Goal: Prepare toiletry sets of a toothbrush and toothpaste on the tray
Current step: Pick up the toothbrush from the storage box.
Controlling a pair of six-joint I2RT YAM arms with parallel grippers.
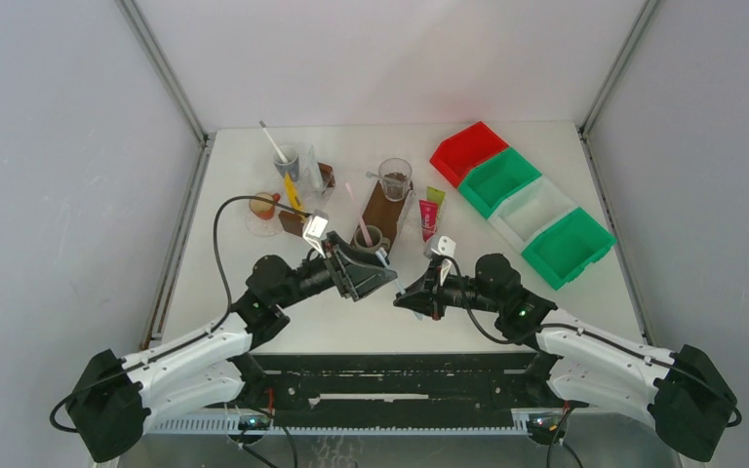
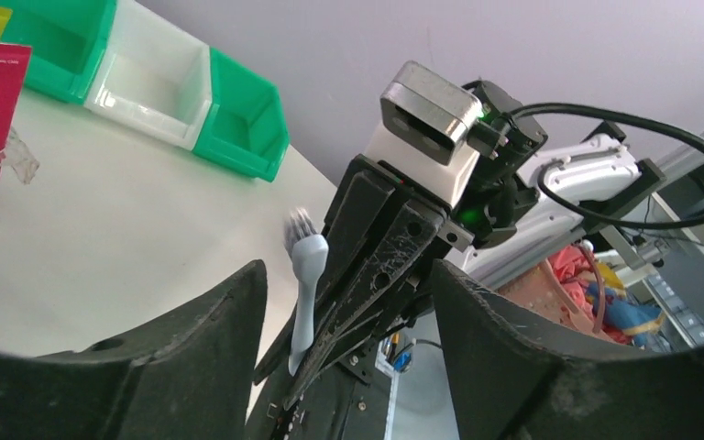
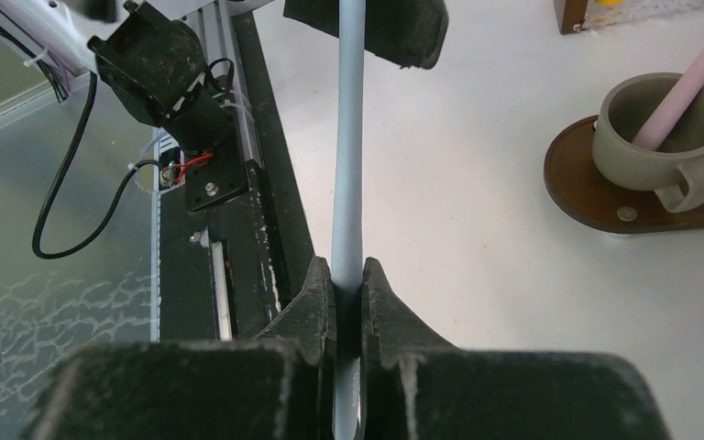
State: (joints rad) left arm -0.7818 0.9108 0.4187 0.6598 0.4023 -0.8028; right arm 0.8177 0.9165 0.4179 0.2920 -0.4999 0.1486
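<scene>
The right gripper [image 3: 348, 286] is clenched on the handle of the pale blue toothbrush [image 3: 348, 156] at mid-frame over the worktop [image 1: 351, 327], while the left gripper [image 1: 378, 275], released with jaws spread, sits just left of it.

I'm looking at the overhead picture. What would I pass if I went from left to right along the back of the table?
grey cup → clear glass → pink toothpaste tube → red bin → green bin → white bin → second green bin
</scene>
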